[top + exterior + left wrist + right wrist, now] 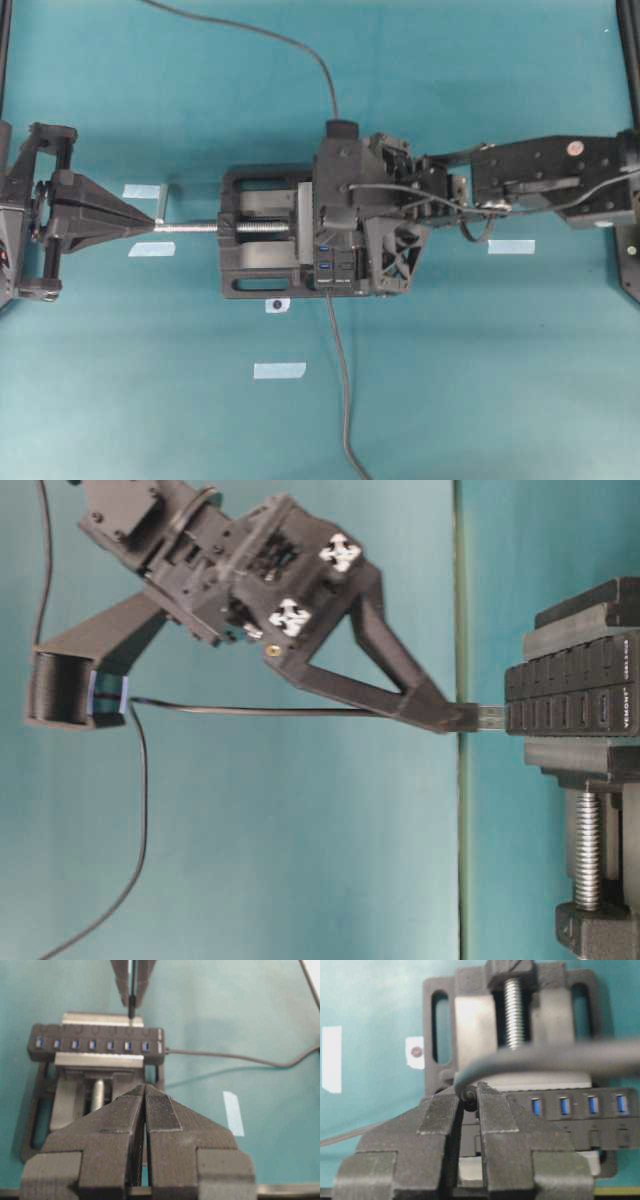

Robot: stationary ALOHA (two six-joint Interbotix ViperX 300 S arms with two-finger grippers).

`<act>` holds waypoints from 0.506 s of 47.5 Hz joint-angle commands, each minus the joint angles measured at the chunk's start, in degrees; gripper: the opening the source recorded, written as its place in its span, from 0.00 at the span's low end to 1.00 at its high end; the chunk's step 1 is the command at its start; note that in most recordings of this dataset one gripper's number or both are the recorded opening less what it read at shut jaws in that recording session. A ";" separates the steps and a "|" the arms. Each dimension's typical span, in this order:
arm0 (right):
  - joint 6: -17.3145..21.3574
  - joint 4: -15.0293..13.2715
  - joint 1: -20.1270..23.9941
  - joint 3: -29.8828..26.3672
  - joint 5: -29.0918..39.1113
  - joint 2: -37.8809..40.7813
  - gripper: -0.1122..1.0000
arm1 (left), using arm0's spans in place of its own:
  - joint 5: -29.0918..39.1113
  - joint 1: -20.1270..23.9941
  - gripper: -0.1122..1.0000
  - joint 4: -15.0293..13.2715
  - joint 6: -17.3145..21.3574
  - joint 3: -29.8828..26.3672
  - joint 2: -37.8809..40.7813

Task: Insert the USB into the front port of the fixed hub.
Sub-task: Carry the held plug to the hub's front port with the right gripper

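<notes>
Gripping the USB [487,717] by its black body, the right gripper [450,718] has its fingers pinched onto it, w/ the silver tip poking out toward the fixed hub [572,692]. In the table-level view the plug tip sits just beside the hub's port face, apparently at the mouth of a port; can't tell if it has entered. Plug's long axis runs at an angle to the fingers & straight into the port face, so the coming move looks like a plain push along that line, no twist needed. Right arm is the one at the hub; the left gripper [144,1110], jaws pressed together on nothing, hangs well apart by the vise [262,232] screw handle. In the right wrist view, the cable [550,1057] arcs up from between the fingers across the vise.

Writing: hub's end face carries white lettering, reads roughly "VEMONT" but too small to be sure.
</notes>
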 commanded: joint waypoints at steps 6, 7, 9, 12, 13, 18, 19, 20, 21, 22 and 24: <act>0.70 0.09 0.79 -1.14 -0.62 0.09 0.18 | -0.35 -0.09 0.10 0.09 -0.09 -0.62 0.18; 0.70 0.09 0.88 -1.14 -0.62 0.18 0.18 | -0.35 -0.09 0.10 0.09 -0.09 -0.62 0.09; 0.70 0.18 0.97 -1.05 -0.62 0.26 0.18 | -0.35 -0.09 0.10 0.09 -0.09 -0.62 0.18; 0.70 0.18 1.14 -1.14 -0.62 0.53 0.18 | -0.35 -0.09 0.10 0.09 -0.09 -0.70 0.09; 0.70 0.18 1.14 -1.05 -0.62 0.53 0.18 | -0.35 -0.09 0.10 0.09 -0.09 -0.70 0.18; 0.79 0.09 1.41 -1.05 -0.62 0.79 0.18 | -0.35 -0.09 0.10 0.09 -0.09 -0.70 0.18; 0.79 0.09 1.41 -1.05 -0.62 0.88 0.18 | -0.35 -0.09 0.10 0.09 -0.09 -0.62 0.09; 0.79 0.18 1.49 -1.05 -0.62 0.88 0.18 | -0.35 -0.09 0.10 0.09 -0.09 -0.70 0.09; 0.79 0.18 1.49 -1.05 -0.62 0.97 0.18 | -0.35 -0.09 0.10 0.09 -0.18 -0.62 0.09; 0.79 0.18 1.58 -1.05 -0.62 1.05 0.18 | -0.35 -0.09 0.10 0.09 -0.09 -0.62 0.18; 0.79 0.18 1.67 -0.97 -0.62 1.14 0.18 | -0.35 -0.09 0.10 0.09 -0.09 -0.62 0.09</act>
